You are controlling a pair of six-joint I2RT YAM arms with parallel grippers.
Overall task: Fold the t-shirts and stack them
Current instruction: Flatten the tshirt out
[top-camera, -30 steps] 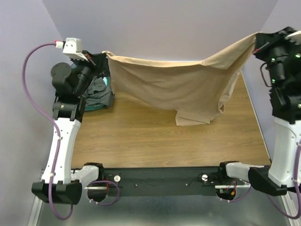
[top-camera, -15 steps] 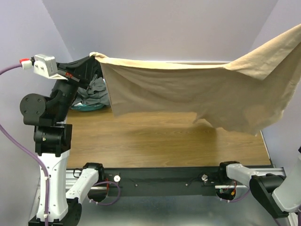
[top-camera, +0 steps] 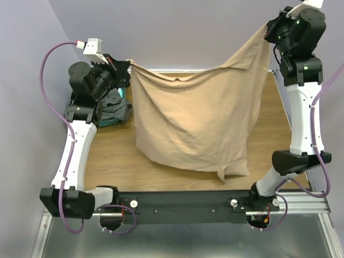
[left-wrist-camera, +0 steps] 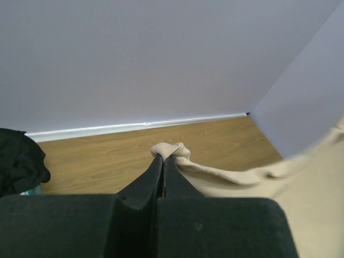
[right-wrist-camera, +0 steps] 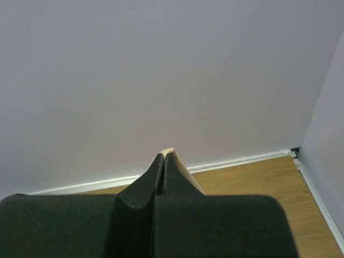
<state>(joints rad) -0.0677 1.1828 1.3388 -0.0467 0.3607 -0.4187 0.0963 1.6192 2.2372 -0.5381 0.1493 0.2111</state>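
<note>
- Left pincer (top-camera: 128,65): shut tight on one corner of the tan t-shirt (top-camera: 193,123), above the table's (top-camera: 123,161) far-left corner.
- Dark t-shirts (top-camera: 117,103): heaped in the teal basket (top-camera: 105,123) at the table's left edge, unfolded.
- Tan t-shirt: hangs spread over mid-table.
- Right pincer (top-camera: 267,29): clamped on the other corner, higher, over the table's far-right corner.
- Progress: early; nothing folded or stacked yet.

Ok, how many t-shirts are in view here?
2 distinct: the tan t-shirt hangs between the left gripper and right gripper; a dark grey bundle fills the teal basket far left, possibly several shirts.
</note>
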